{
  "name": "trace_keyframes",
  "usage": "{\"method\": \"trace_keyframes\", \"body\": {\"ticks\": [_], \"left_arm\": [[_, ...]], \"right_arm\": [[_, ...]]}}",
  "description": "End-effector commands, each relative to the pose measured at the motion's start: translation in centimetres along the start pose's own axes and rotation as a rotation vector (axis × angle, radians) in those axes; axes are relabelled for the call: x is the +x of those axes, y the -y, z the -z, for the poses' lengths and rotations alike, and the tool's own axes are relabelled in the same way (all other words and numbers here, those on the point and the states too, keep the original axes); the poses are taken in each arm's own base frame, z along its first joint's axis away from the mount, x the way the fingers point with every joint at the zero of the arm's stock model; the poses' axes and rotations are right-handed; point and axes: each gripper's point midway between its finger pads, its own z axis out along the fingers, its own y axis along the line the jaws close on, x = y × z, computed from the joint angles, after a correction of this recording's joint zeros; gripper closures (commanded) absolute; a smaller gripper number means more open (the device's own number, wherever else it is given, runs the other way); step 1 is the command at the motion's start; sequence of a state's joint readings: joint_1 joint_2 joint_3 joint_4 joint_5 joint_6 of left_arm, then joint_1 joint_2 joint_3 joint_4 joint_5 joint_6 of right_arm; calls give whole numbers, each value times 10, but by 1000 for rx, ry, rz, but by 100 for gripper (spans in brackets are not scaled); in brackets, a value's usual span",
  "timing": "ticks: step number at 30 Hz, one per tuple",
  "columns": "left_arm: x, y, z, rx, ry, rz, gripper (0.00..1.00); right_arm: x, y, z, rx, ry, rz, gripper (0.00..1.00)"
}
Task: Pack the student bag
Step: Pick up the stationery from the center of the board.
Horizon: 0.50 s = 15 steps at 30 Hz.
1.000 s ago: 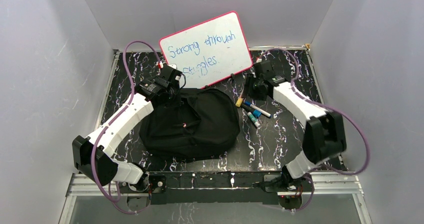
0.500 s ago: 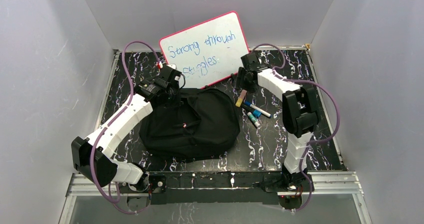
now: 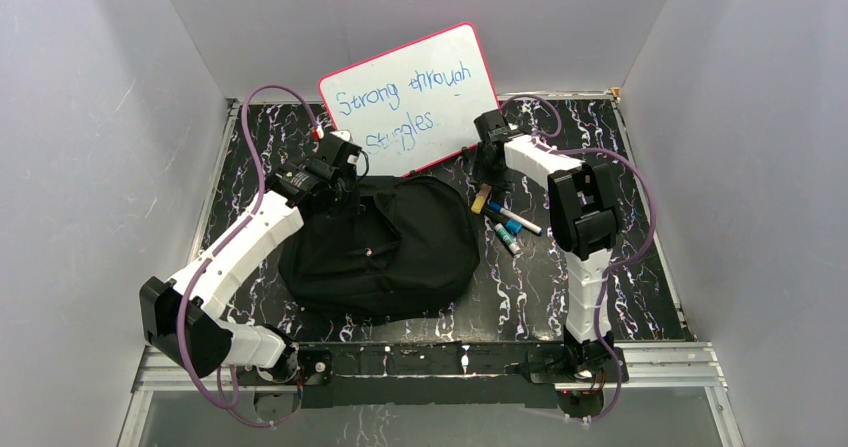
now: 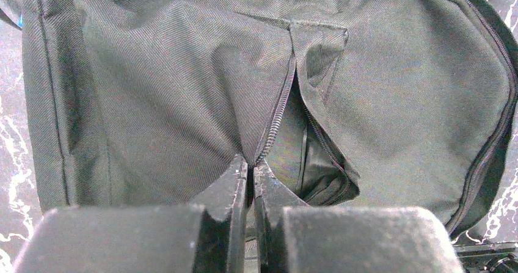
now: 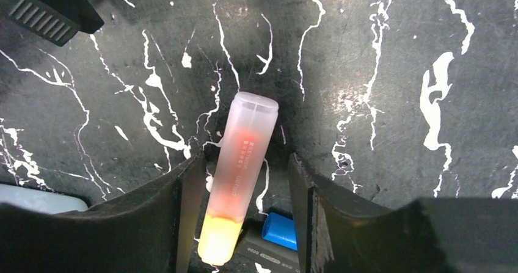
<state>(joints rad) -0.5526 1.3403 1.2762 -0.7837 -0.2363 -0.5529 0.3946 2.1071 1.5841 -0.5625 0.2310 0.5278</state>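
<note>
The black student bag (image 3: 385,247) lies in the middle of the table. My left gripper (image 3: 338,172) is at its far left corner, shut on the zipper edge (image 4: 272,126) of the bag (image 4: 153,83). The zipper is parted a little and shows dark lining (image 4: 305,157). My right gripper (image 3: 488,162) is open, right of the bag. Its fingers (image 5: 189,206) straddle a pink-and-yellow highlighter (image 5: 242,163) lying on the table; it also shows in the top view (image 3: 482,198). A blue marker cap (image 5: 280,230) lies beside it.
A pink-framed whiteboard (image 3: 410,97) leans against the back wall behind both grippers. Up to three more markers (image 3: 515,219) lie right of the bag. A black ribbed part (image 5: 49,7) is at the right wrist view's top left. Walls close in on three sides.
My right arm has folded and swung left, bringing its open gripper from behind the markers to over the highlighter. My left gripper has stayed shut on the bag's zipper edge.
</note>
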Motion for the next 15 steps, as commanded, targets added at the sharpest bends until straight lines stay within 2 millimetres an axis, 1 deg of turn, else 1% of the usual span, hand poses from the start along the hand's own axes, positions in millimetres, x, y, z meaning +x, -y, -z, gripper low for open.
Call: {"method": "trace_keyframes", "body": {"ticks": [1,7,11,13,15], "left_arm": [[-12,-4,11,6,71,17,100],[-10,-1,7,16,64,16,100],[-11,-1,7,20,65,17,100],[-11,-1,8,21,68,17,100],[-11,-1,10,22,71,18,100]], "right_arm": [[5,-5,1,-19,-23,-5,42],[24,-16,-3,-75,-77,16,49],[27,-15,-5,-72,-87,23,52],[27,-17,-5,-80,-88,24,55],[25,-20,-3,-95,-84,23,60]]}}
